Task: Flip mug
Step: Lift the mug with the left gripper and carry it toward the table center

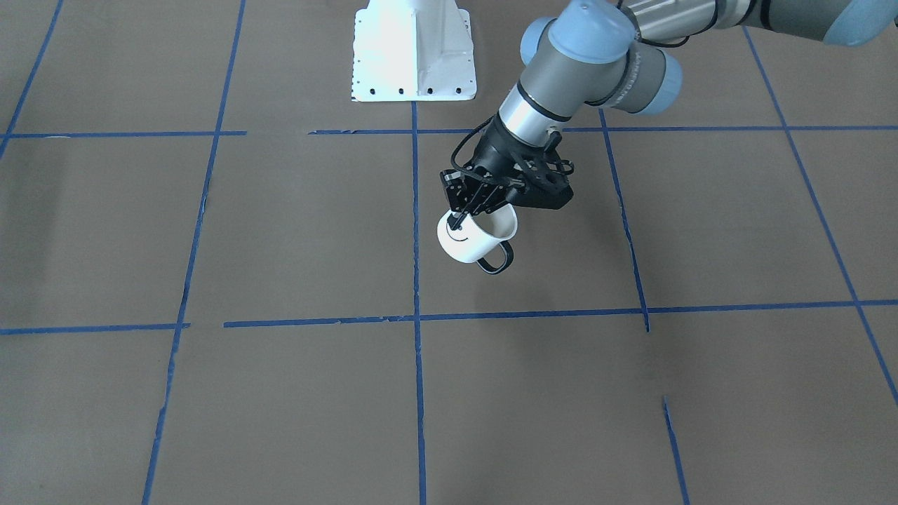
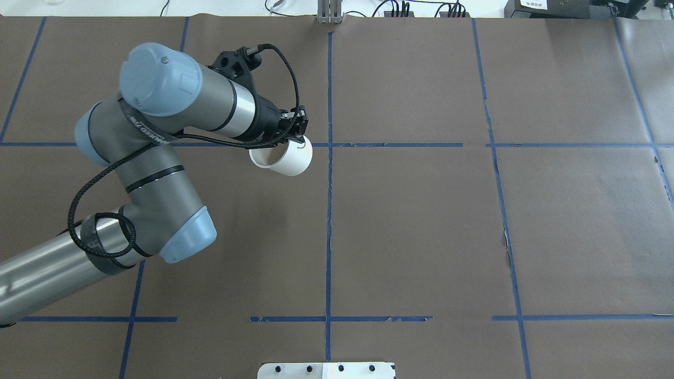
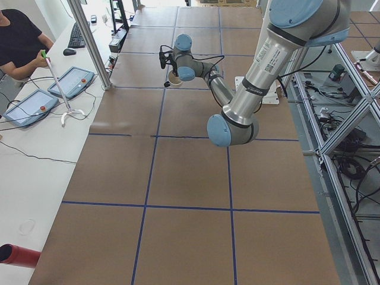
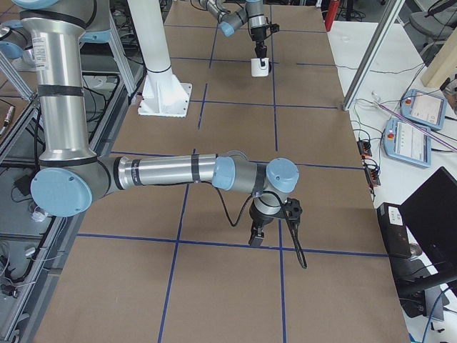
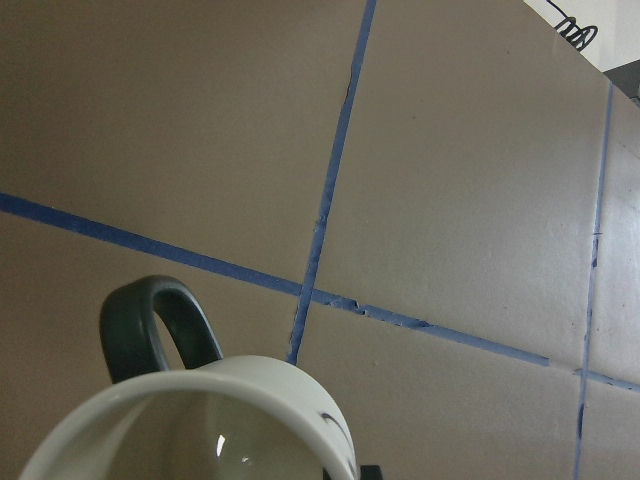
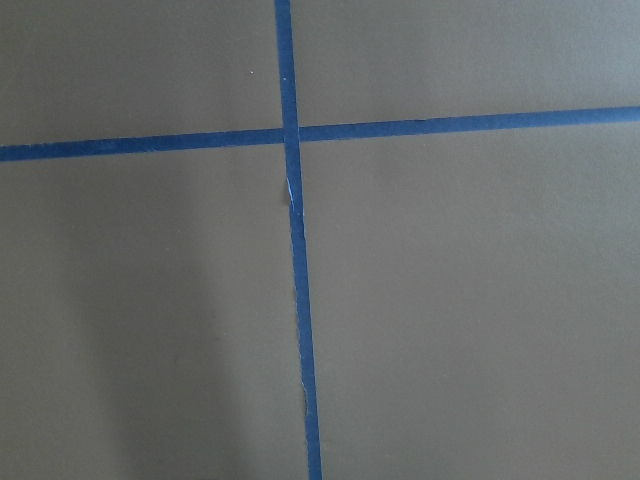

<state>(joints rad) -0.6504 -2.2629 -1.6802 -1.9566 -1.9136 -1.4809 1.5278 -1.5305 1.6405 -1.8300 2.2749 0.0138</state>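
The white mug (image 1: 471, 242) with a black handle and a smiley face hangs tilted above the brown table, its open mouth turned up and toward the robot. My left gripper (image 1: 459, 219) is shut on the mug's rim, one finger inside and one outside. The overhead view shows the mug (image 2: 287, 159) and the left gripper (image 2: 297, 139) just left of the centre tape line. The left wrist view shows the mug's rim, white inside and handle (image 5: 150, 325). My right gripper (image 4: 258, 232) shows only in the exterior right view, low over the table; it is open.
The table is brown paper with a grid of blue tape lines (image 1: 415, 231). The robot's white base mount (image 1: 414, 52) stands at the table edge. An operator (image 3: 18, 41) and control tablets (image 3: 71, 83) are at a side desk.
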